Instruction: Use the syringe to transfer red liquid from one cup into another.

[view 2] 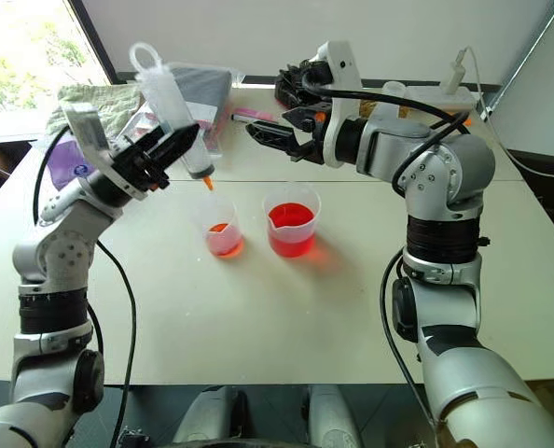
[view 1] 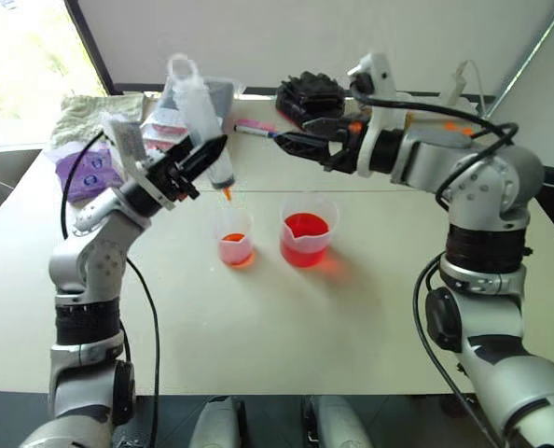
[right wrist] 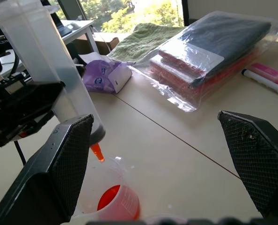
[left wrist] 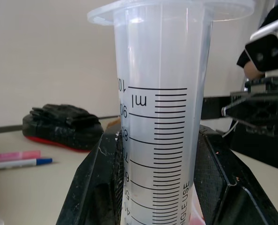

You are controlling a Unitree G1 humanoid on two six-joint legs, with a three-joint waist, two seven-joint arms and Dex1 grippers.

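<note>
- Left gripper (view 1: 205,155): fingers clamped on the barrel of the syringe (view 1: 202,117), held in the air above the table (view 1: 258,317).
- Syringe: tilted, plunger end up and leaning toward the far side, orange tip (view 1: 228,193) pointing down; tip hangs just above the narrow cup, clear of its rim.
- Narrow cup (view 1: 233,237): upright on the table, shallow orange-red layer in the bottom.
- Wide cup (view 1: 307,231): just beside the narrow one on its right, not touching; holds deeper red liquid (view 1: 305,227).
- Right gripper (view 1: 286,142): raised over the table behind the wide cup, pointing toward the syringe; fingers spread wide apart, nothing between them.
- Far edge: green cloth (right wrist: 148,40), purple packet (right wrist: 106,77), bagged cloths (right wrist: 214,51), pink and blue pens (left wrist: 17,159).
</note>
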